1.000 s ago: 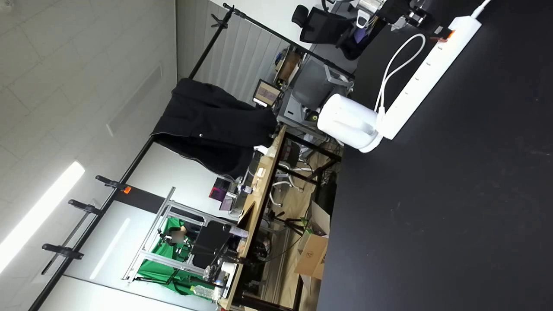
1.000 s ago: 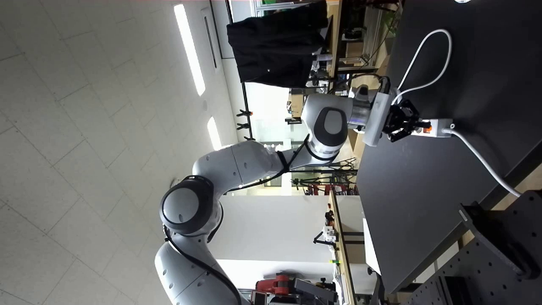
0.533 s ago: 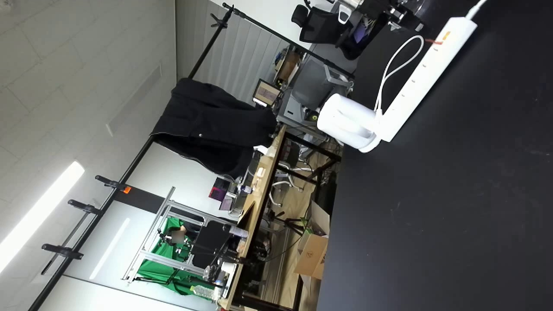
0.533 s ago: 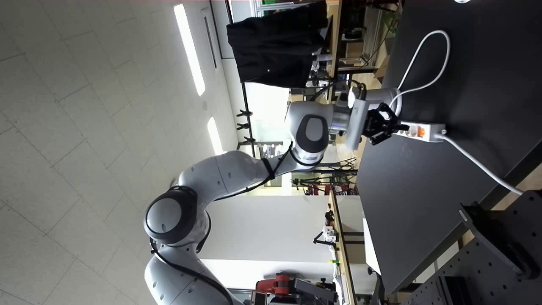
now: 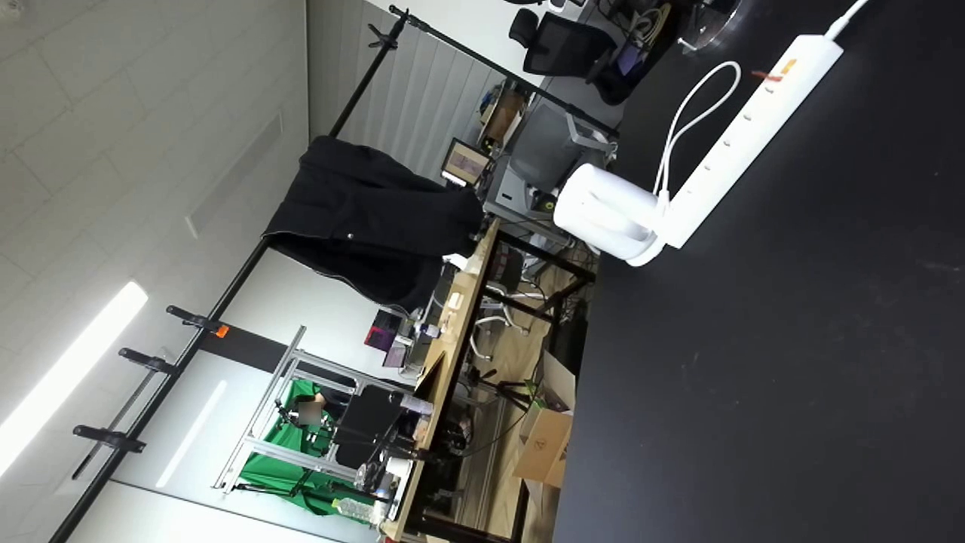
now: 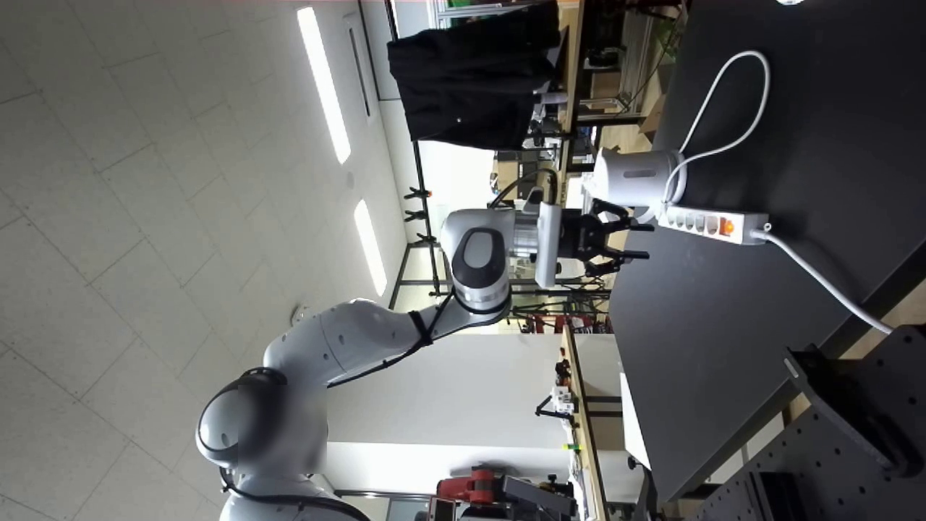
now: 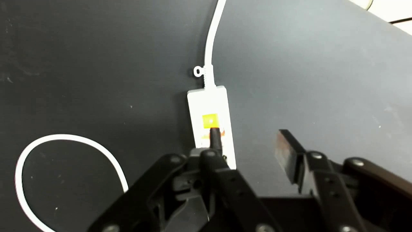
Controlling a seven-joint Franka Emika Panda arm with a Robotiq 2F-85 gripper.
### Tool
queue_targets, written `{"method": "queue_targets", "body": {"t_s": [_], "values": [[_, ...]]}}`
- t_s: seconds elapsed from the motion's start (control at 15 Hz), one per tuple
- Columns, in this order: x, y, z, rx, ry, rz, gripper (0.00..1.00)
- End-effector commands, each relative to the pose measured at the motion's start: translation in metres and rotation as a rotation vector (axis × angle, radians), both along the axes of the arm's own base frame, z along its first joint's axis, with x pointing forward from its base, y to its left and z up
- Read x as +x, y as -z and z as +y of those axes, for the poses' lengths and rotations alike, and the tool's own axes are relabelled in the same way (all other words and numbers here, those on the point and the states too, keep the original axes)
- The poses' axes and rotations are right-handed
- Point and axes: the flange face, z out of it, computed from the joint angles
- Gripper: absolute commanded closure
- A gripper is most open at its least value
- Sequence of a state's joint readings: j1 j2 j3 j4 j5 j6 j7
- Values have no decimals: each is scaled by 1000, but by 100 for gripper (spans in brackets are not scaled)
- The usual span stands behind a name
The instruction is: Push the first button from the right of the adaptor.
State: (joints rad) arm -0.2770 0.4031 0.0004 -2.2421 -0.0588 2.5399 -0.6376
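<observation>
- Your jaws stand spread above the worktop [image 6: 694,347], apart from the power strip [image 5: 746,139].
- You have that white strip lying flat, its orange switch [image 6: 726,226] near the end where the cord [image 7: 211,35] enters.
- Beside its opposite end stands an electric kettle [image 6: 640,189], a thin white cable [image 7: 64,137] looping nearby.

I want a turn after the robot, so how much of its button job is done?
Probably done: the push, as the gripper was at the orange switch a second ago. In hand: backing away; it's now clear of the white power strip, open and holding nothing. Left: maybe just a check, since I can't tell if the switch went down.
</observation>
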Motion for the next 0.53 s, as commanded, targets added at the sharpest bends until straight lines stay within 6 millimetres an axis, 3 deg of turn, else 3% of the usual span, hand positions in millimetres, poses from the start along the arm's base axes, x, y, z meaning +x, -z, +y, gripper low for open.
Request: {"method": "queue_targets", "body": {"t_s": [0.0, 0.07, 0.13, 0.33, 0.47], "values": [[-28, -19, 5, -53, 25, 41, 21], [-35, -23, 3, -65, 39, 52, 13], [-17, -10, 3, -35, 3, 37, 32], [-29, -16, 1, -45, 14, 48, 13], [-30, -17, 0, -46, 15, 48, 13]]}}
